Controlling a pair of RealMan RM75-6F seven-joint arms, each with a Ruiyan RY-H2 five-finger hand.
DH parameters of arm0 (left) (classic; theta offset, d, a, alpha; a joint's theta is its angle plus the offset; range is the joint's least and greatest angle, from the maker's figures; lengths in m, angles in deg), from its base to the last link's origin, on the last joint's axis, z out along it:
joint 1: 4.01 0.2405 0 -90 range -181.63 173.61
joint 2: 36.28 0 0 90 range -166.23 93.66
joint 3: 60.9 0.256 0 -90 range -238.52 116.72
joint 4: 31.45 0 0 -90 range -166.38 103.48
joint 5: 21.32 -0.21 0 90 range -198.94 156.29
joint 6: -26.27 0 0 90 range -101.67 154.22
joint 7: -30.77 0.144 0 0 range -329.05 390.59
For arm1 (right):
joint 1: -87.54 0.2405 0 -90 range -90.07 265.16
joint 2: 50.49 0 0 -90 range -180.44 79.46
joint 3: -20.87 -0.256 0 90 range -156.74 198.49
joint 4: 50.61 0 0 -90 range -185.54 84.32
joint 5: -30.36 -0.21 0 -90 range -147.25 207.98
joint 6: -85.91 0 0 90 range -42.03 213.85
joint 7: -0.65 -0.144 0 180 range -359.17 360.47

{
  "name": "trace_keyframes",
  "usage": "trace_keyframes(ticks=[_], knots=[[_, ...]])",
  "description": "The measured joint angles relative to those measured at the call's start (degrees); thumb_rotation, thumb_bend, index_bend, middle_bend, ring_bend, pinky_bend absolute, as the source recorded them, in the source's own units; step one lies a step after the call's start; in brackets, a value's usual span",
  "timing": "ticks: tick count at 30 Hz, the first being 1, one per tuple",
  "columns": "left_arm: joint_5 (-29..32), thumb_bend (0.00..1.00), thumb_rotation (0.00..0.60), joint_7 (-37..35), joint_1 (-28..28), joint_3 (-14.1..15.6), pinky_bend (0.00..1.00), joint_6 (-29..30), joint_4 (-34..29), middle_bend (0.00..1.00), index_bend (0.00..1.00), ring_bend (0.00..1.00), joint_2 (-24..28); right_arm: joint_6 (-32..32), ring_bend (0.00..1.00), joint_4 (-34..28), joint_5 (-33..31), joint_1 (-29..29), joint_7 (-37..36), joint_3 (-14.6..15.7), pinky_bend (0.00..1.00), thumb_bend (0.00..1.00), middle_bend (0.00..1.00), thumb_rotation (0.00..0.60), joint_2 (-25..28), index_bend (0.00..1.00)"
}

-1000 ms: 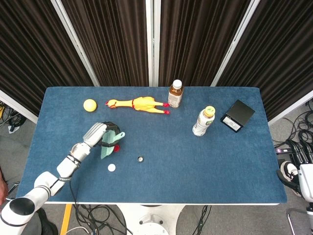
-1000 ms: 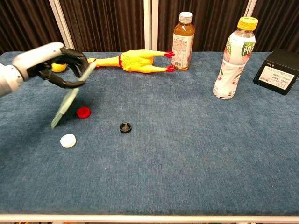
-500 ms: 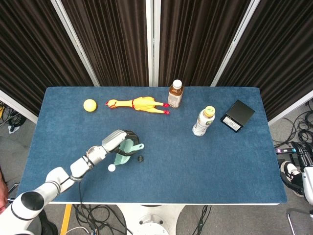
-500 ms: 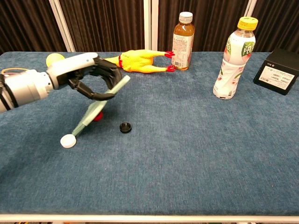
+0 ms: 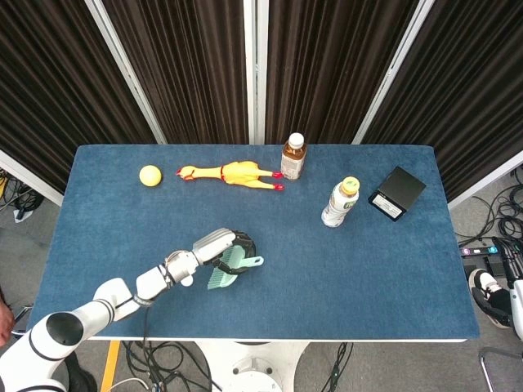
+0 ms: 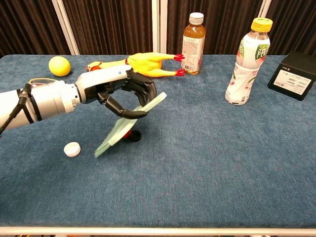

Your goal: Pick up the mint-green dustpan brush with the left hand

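Note:
My left hand [image 5: 226, 247] [image 6: 124, 94] grips the mint-green dustpan brush [image 5: 231, 268] [image 6: 129, 125] by its handle and holds it above the blue table [image 5: 351, 261]. In the chest view the brush slants, bristle end down to the left and handle tip up to the right. It hangs over the middle front of the table. My right hand shows at the right edge of the head view.
A white cap [image 6: 72, 148] lies left of the brush; a red cap [image 6: 128, 134] and a black cap [image 6: 135, 136] peek out behind it. Further back are a yellow ball [image 5: 149, 174], rubber chicken [image 5: 231, 173], brown bottle [image 5: 293, 156], green-labelled bottle [image 5: 339, 202] and black box [image 5: 397, 193].
My left hand has carried the brush to the right and toward the front of the table, from near the red cap to over the black cap.

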Motion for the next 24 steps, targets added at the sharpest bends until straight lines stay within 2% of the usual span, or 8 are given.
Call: trace_keyframes(ticks=[3, 9, 15, 19, 24], knots=[[0.51, 0.41, 0.6, 0.49, -0.02, -0.32, 0.37, 0.34, -2.05, 0.54, 0.53, 0.38, 1.33, 0.31, 0.0, 0.38, 0.04, 0.31, -0.32, -0.19, 0.0, 0.17, 0.12, 0.6, -0.07, 0.0], [4.63, 0.42, 0.6, 6.27, 2.91, -2.1, 0.37, 1.37, -8.78, 0.54, 0.53, 0.38, 6.18, 1.96, 0.0, 1.86, 0.69, 2.16, -1.15, -0.84, 0.0, 0.17, 0.12, 0.6, -0.37, 0.0], [10.62, 0.42, 0.6, 18.17, 8.94, -3.29, 0.37, 2.56, -19.64, 0.54, 0.53, 0.38, 12.33, 5.1, 0.0, 4.26, 0.65, 4.51, -3.2, -1.47, 0.0, 0.17, 0.12, 0.6, -1.18, 0.0], [15.53, 0.42, 0.6, 28.38, 13.81, -3.59, 0.37, 3.29, -29.59, 0.54, 0.53, 0.38, 15.96, 6.54, 0.0, 5.92, 0.74, 6.03, -4.55, -1.78, 0.0, 0.17, 0.12, 0.6, -1.77, 0.0], [19.82, 0.42, 0.6, 39.93, 18.85, -3.96, 0.37, 5.26, -35.11, 0.54, 0.53, 0.38, 16.66, 6.97, 0.0, 6.62, 0.79, 6.72, -4.83, -2.01, 0.0, 0.17, 0.12, 0.6, -1.7, 0.0]])
